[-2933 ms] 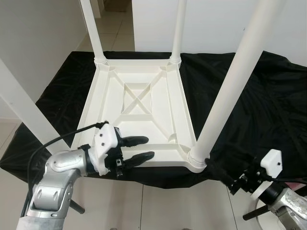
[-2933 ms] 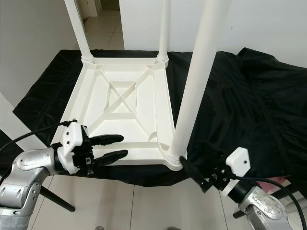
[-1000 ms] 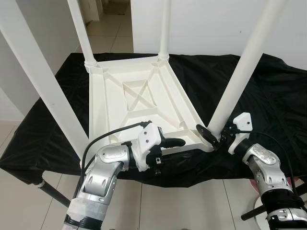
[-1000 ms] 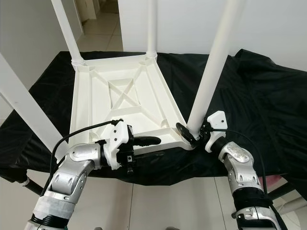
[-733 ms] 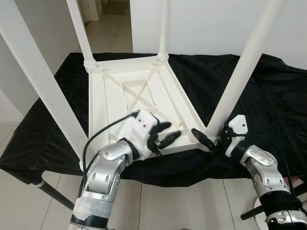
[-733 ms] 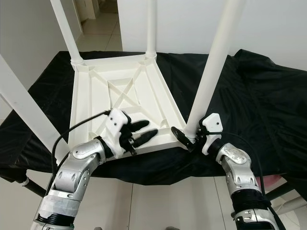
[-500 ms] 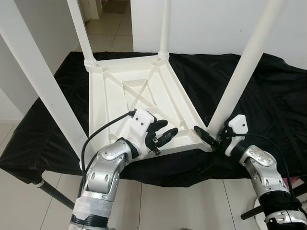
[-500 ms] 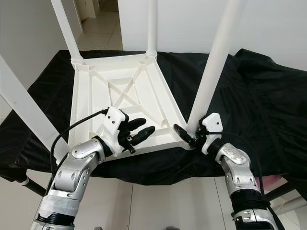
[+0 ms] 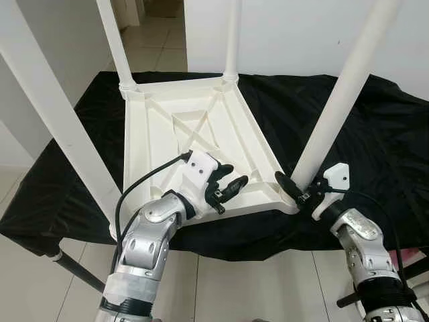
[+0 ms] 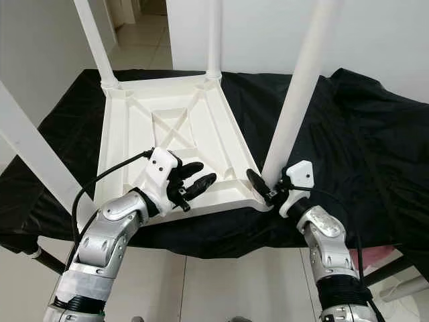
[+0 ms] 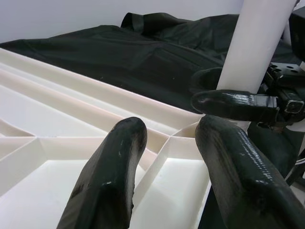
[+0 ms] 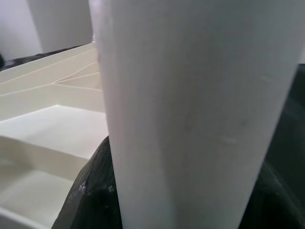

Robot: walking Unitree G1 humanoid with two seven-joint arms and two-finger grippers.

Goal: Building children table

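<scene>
A white plastic children's table [image 9: 201, 107] lies upside down on a black cloth [image 9: 375, 134], all its legs pointing up. My left gripper [image 9: 231, 178] hovers open just above the underside near the front rim, its two black fingers [image 11: 109, 181] spread over the ribs with nothing between them. My right gripper [image 9: 295, 188] is at the foot of the near right leg [image 9: 342, 87], at the table's front right corner. In the right wrist view that leg [image 12: 190, 109] sits between the fingers [image 12: 90, 191], which press on both sides of it.
The near left leg [image 9: 47, 100] slants up close beside my left arm. Two far legs [image 9: 114, 40] rise at the back corners. The cloth hangs over the front edge above a tiled floor [image 9: 234, 282]. A white wall [image 9: 295, 33] stands behind.
My left gripper has moved across, staying just above the underside. My right gripper has moved across to the near right leg's foot.
</scene>
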